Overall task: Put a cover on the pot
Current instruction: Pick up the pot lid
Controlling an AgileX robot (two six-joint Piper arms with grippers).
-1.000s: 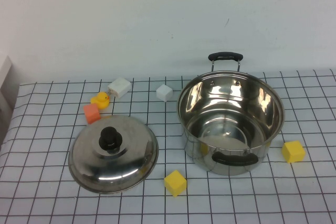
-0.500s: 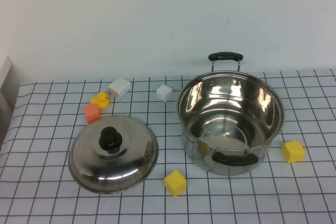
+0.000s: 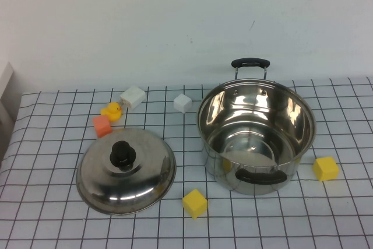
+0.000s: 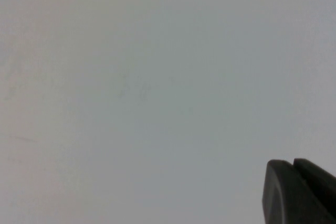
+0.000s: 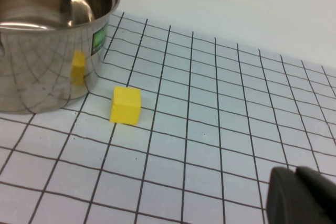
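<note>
While neither arm had reached in | pot stood uncovered beside right gripper, lid flat for knob grasp | left gripper faced wall | fingers shut on both

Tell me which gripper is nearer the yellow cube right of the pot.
Right, probably. The right gripper sees the yellow cube beside the pot; the left gripper sees only blank surface.
</note>
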